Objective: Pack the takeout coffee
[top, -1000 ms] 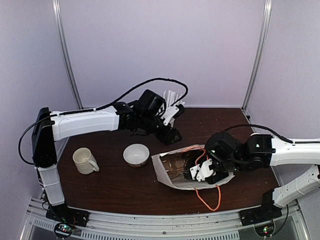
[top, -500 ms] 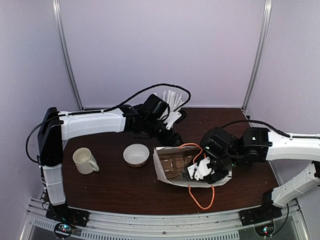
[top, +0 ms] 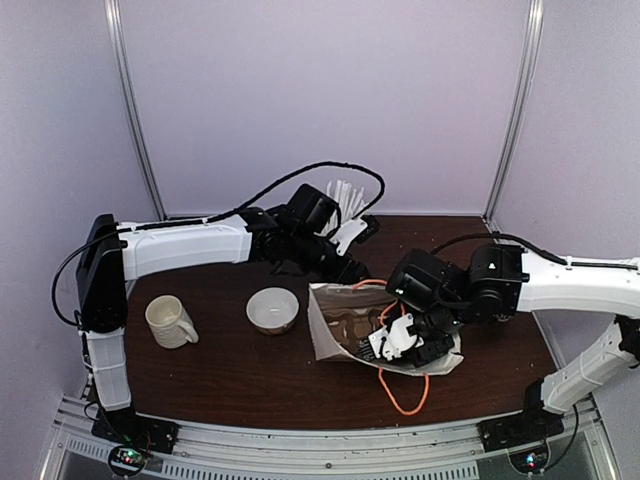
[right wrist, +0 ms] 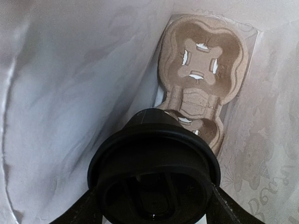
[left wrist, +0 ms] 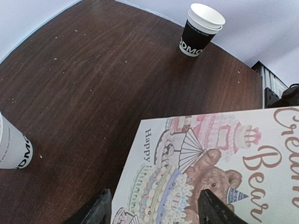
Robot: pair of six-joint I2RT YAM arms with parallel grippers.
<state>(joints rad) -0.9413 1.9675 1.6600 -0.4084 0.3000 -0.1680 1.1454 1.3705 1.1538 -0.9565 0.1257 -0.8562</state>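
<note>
a: what sits nearest you?
b: at the table's (top: 230, 385) near edge, a loop of orange cord (top: 405, 398) trails out from the paper bag (top: 325, 335). bare wood shows on both sides of it.

a: and your right gripper?
b: my right gripper (top: 397, 342) reaches into the bag's mouth, right of the table's middle. it is clamped on the takeout coffee (right wrist: 154, 170), one finger on each side under the black lid. the cup is inside the bag, over the cardboard carrier (right wrist: 202, 58) lying on the bag's bottom. i cannot tell whether the cup's base touches the carrier.

a: how much room is in there?
b: plain white wall runs close on the lid's left and faintly printed wall on its right. the carrier's farther well shows uncovered beyond the lid.

a: what is on the left side?
b: a cream mug (top: 170, 322) stands near the left edge. a bowl (top: 272, 309) sits between it and the bag, with bare wood from both down to the near edge.

a: and your left gripper?
b: my left gripper (top: 345, 265) is at the bag's far-left corner. its fingers are spread with the printed side between them, and i cannot tell if they press it.

a: what is farthest out?
b: a white cup of stirrers (top: 343, 198) stands by the far edge. a black cup with a white top (left wrist: 201, 29) stands near a table edge, with broad bare wood between it and the bag.
</note>
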